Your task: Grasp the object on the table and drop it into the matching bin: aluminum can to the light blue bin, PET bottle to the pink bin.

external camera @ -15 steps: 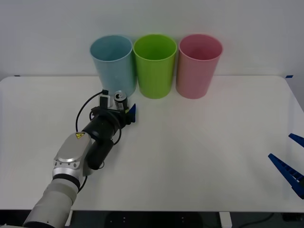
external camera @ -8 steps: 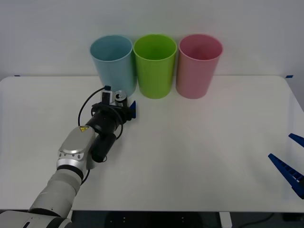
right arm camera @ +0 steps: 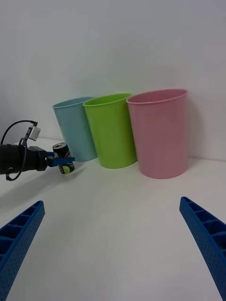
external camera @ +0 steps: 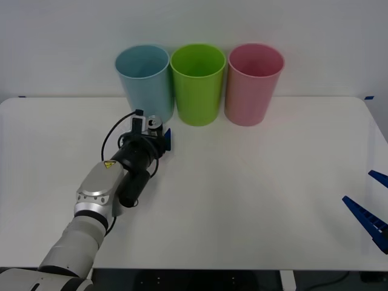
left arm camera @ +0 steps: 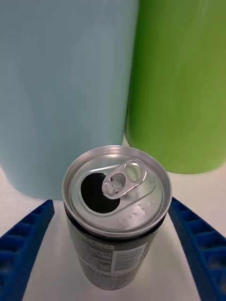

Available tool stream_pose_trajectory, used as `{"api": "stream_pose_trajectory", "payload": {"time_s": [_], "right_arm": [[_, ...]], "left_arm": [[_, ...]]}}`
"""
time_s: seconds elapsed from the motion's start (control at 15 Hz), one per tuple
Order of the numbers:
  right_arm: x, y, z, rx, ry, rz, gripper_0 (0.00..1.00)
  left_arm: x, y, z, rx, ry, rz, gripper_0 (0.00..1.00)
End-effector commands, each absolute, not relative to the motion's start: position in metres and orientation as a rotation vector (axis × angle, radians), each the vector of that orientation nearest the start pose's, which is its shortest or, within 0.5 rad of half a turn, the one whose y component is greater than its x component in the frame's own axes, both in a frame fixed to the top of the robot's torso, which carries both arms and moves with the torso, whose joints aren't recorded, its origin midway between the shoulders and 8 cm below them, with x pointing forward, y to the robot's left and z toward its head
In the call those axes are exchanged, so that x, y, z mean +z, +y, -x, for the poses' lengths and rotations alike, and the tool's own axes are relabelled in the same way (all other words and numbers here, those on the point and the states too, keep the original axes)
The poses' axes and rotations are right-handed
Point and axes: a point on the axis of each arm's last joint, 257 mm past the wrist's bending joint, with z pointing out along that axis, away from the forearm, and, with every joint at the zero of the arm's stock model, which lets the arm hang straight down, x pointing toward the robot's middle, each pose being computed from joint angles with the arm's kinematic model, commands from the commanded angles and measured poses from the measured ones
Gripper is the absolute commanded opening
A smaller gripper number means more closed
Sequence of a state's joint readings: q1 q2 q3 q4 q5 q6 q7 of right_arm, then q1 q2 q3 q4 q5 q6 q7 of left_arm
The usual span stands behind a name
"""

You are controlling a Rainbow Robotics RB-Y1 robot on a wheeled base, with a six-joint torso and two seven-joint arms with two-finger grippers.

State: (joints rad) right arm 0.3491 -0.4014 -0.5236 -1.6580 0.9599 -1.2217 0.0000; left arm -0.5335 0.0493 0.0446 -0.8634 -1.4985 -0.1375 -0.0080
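Three bins are standing in a row at the back of the table: the light blue bin, a green bin and the pink bin. The left gripper is sitting spread around the can, which is standing upright between its jaws, just before the light blue bin. The right gripper is waiting spread open, well apart from the can.

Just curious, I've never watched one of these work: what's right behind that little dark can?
Directly behind the can stands the light blue bin, with the lime green bin beside it. The left gripper brackets the can, fingers apart. The can hides part of the blue bin's base.
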Motion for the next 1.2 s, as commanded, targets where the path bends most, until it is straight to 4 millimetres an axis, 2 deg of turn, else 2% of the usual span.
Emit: {"api": "stream_pose_trajectory", "payload": {"time_s": [0.07, 0.87, 1.2], "right_arm": [[-0.169, -0.330, -0.342, 0.567, 1.441, 0.465, 1.00], [-0.169, -0.330, -0.342, 0.567, 1.441, 0.465, 1.00], [-0.169, -0.330, -0.342, 0.567, 1.441, 0.465, 1.00]], "left_arm": [[-0.279, 0.134, -0.649, -0.190, 1.763, -0.194, 0.00], [-0.278, 0.116, -0.646, -0.253, 1.762, -0.184, 0.00], [-0.264, 0.127, -0.634, -0.310, 1.715, -0.184, 0.00]]}}
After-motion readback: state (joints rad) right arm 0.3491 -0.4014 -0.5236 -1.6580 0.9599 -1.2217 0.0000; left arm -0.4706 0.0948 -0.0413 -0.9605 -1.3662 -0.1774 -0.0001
